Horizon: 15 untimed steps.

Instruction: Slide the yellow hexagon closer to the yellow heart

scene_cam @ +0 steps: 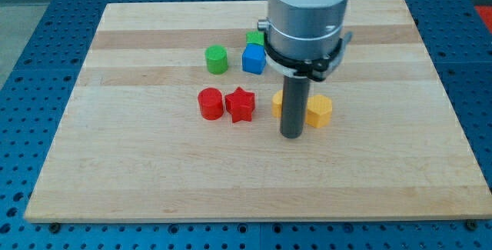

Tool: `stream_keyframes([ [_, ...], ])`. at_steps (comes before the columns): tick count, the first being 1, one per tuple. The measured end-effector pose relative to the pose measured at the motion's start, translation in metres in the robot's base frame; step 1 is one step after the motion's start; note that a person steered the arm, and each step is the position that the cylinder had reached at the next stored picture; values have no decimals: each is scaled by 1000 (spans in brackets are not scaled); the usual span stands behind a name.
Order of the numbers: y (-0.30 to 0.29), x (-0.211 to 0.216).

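Note:
The yellow hexagon [319,111] lies just right of the rod, near the board's middle. Another yellow block [277,105], likely the yellow heart, lies just left of the rod and is partly hidden by it. My tip [290,134] stands on the board between the two yellow blocks, slightly toward the view's bottom of them. Whether it touches either cannot be told.
A red cylinder [210,103] and a red star [240,105] lie left of the yellow blocks. A green cylinder [217,59], a blue block [254,59] and a green block [255,39] lie toward the view's top. The wooden board [154,173] rests on a blue perforated table.

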State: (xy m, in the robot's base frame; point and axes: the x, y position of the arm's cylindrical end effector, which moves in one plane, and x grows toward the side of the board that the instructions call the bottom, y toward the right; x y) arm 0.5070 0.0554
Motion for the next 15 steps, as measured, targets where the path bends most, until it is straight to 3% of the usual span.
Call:
stream_keyframes([
  [2, 41, 1],
  [9, 71, -21],
  [15, 52, -27],
])
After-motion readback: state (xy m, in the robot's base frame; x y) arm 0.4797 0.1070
